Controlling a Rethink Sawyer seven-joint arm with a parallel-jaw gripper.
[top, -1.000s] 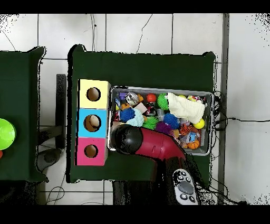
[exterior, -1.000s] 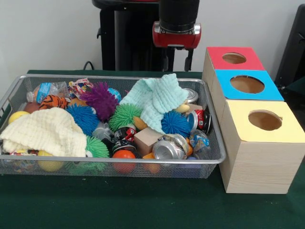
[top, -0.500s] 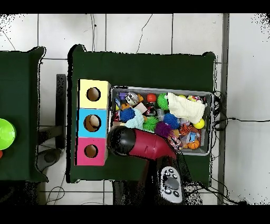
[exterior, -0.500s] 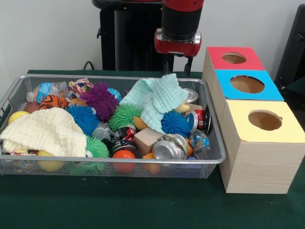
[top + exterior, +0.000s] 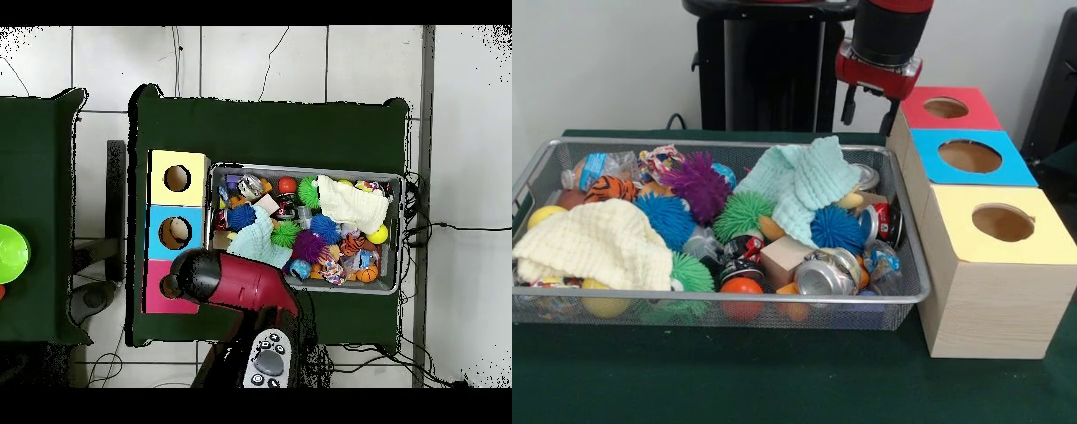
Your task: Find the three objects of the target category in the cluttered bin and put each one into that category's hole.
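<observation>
Your gripper (image 5: 869, 108) hangs just beside the red box (image 5: 945, 108), above the bin's (image 5: 724, 305) far corner; fingers apart, apparently empty. Cans (image 5: 823, 274) lie in the bin's near corner by the boxes.

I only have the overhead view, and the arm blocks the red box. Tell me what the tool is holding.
Observer: Nothing. In the front view the tool hangs open, with no object between its fingers.
Operator: Report where it sits relative to the red hole.
Observer: Not over it. It hangs beside the red box, at the edge facing the bin. The hole is uncovered.
</observation>
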